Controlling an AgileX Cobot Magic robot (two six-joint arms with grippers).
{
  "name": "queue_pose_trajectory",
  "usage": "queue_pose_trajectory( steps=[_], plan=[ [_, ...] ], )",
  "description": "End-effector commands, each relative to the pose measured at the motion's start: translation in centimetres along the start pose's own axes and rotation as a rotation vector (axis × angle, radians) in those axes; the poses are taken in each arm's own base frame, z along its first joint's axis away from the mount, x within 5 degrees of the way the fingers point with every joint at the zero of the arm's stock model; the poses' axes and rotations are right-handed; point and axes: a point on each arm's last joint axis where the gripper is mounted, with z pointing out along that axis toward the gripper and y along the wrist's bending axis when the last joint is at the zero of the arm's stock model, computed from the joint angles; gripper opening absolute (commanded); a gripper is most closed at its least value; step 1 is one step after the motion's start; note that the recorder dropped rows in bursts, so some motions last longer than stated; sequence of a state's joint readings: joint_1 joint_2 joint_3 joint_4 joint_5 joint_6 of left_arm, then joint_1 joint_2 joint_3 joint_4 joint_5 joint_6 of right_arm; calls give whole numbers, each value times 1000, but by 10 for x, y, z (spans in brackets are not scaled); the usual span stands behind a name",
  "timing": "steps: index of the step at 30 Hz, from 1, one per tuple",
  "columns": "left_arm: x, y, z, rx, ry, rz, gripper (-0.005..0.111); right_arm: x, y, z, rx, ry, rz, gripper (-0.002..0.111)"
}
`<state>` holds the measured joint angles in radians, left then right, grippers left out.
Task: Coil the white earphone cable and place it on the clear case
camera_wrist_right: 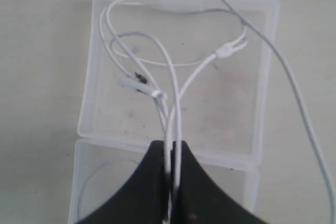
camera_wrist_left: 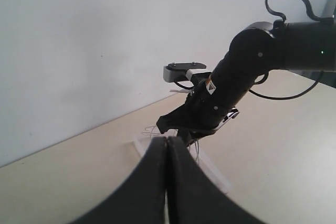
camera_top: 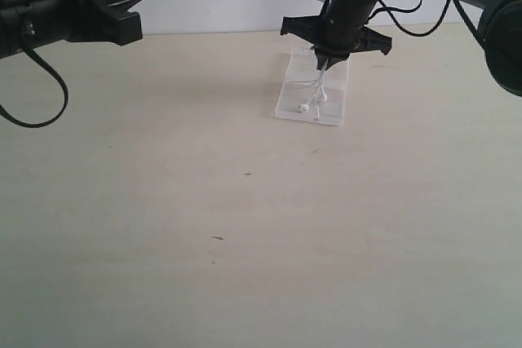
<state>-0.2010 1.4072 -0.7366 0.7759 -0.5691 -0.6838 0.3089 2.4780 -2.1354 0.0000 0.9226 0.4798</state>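
Observation:
The clear case lies on the table at the back right, also in the right wrist view as the clear case with its ridge across the middle. My right gripper hangs just above the case, shut on the white earphone cable, whose earbuds dangle onto the case. In the right wrist view the gripper pinches several strands of the white earphone cable, which loops over the case, one strand trailing off its edge. My left gripper is shut and empty, raised at the far left.
The pale wooden table stretches in front of the case, with a white wall behind. Black robot cables hang by the left arm. The right arm reaches in from the right side of the left wrist view.

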Motion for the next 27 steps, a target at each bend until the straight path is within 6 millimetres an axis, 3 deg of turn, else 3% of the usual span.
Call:
queue_pose_trajectory(
  steps=[1, 9, 20, 27],
  plan=[
    [0, 1, -1, -2, -11, -11, 0, 1, 3, -2, -8, 10, -29, 11],
    [0, 1, -1, -2, -11, -11, 0, 3, 2, -3, 9, 44, -79, 42],
    [0, 1, -1, 2, -16, -11, 0, -1, 3, -19, 34, 82, -141, 44],
    [-1, 0, -1, 7, -23, -11, 0, 5, 11, -17, 34, 104, -211, 53]
  ],
)
